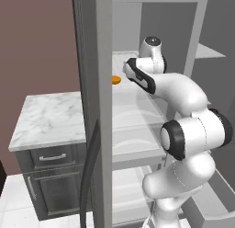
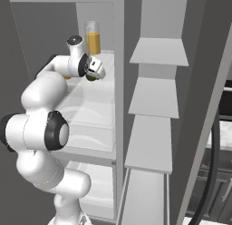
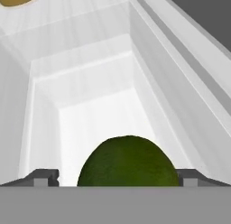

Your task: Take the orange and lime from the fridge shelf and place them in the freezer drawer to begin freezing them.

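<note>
Between the claw (image 3: 115,182) fingers sits the lime (image 3: 128,162).

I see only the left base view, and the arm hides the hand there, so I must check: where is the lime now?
Observer: In the hand view, the lime sits between the jaws. I cannot tell whether they press on it.
Operator: Does anything stand behind the hand?
Observer: Yes. In the right base view, a glass of orange juice stands at the back of the fridge shelf.
</note>
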